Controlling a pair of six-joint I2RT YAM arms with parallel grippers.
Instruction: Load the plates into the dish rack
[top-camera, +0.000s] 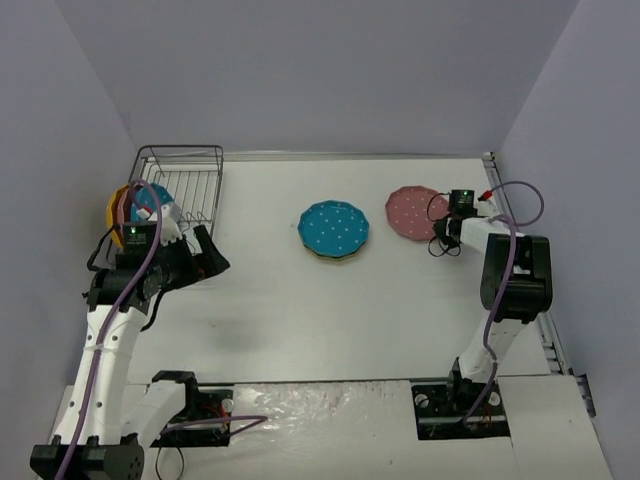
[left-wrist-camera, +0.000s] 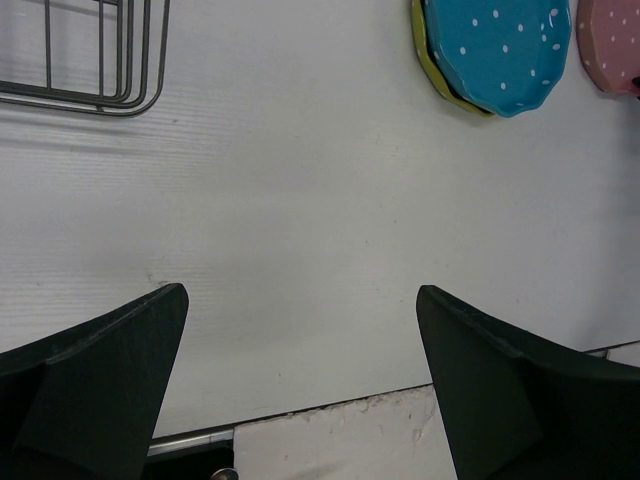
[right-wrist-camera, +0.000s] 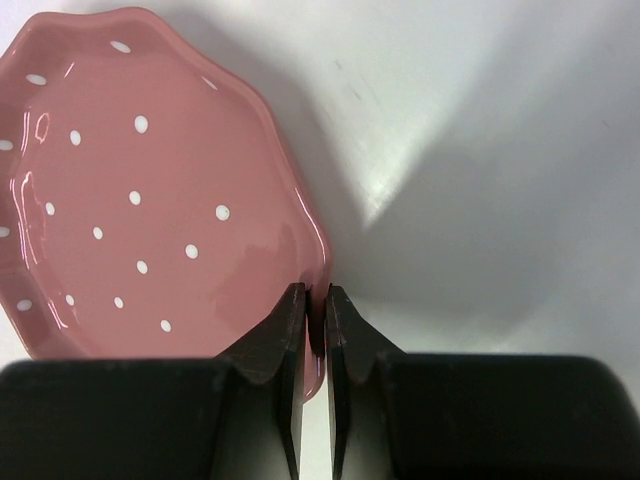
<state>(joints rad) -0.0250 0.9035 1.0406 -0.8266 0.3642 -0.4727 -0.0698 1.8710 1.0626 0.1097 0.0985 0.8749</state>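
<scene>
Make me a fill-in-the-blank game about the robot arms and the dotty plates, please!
The scalloped polka-dot plate gripped at its rim by the right gripper is ____ in colour.
The left gripper is wide ____.
The round teal-blue polka-dot plate lies on ____ of the olive-yellow scalloped plate.
The dark metal wire dish rack stands at the far ____ corner of the white table.
Missing words: pink; open; top; left.
</scene>
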